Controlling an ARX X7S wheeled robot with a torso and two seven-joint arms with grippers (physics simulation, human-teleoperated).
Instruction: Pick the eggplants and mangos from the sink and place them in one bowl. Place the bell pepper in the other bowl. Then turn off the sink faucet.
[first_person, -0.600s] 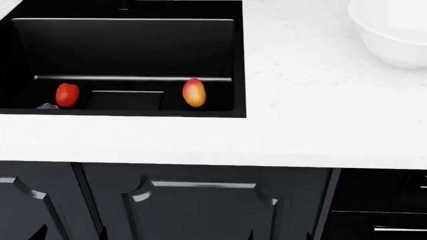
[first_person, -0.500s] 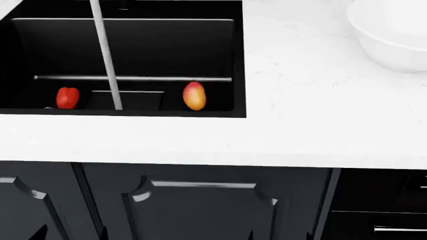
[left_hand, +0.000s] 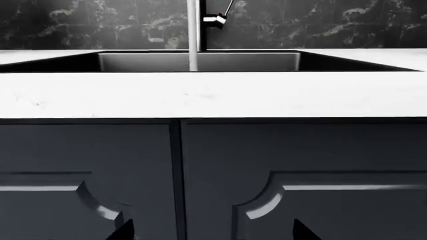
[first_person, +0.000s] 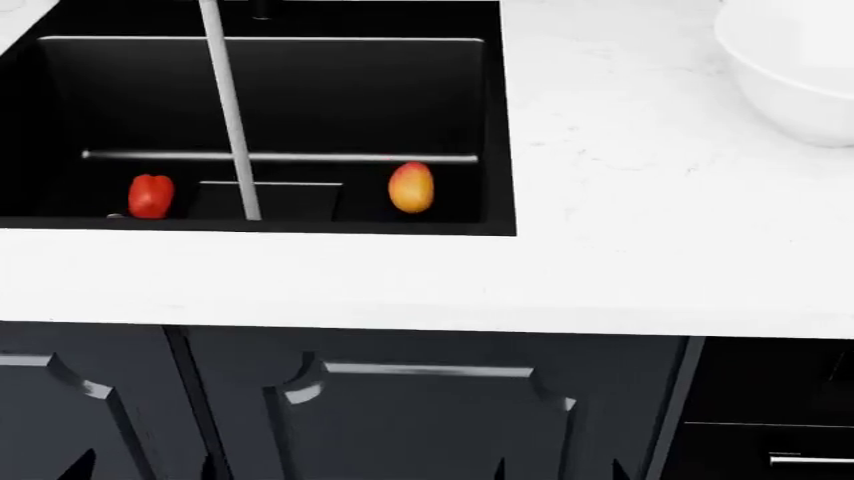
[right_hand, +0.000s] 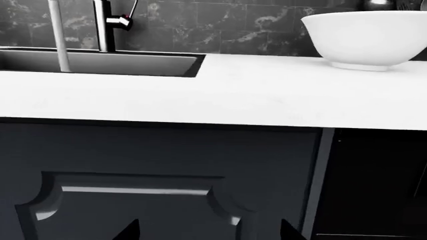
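Water (first_person: 230, 110) now streams into the sink (first_person: 494, 130), nothing picked; fingertips barely visible, spread unclear, mango (first_person: 411, 188) far ahead.

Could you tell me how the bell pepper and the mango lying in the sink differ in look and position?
The bell pepper is solid bright red and lobed; the mango is a smooth oval shading from red to orange-yellow. The bell pepper lies to the left of the water stream in the head view, the mango to its right, nearer the bowl. Both rest on the floor of the sink, apart from the stream.
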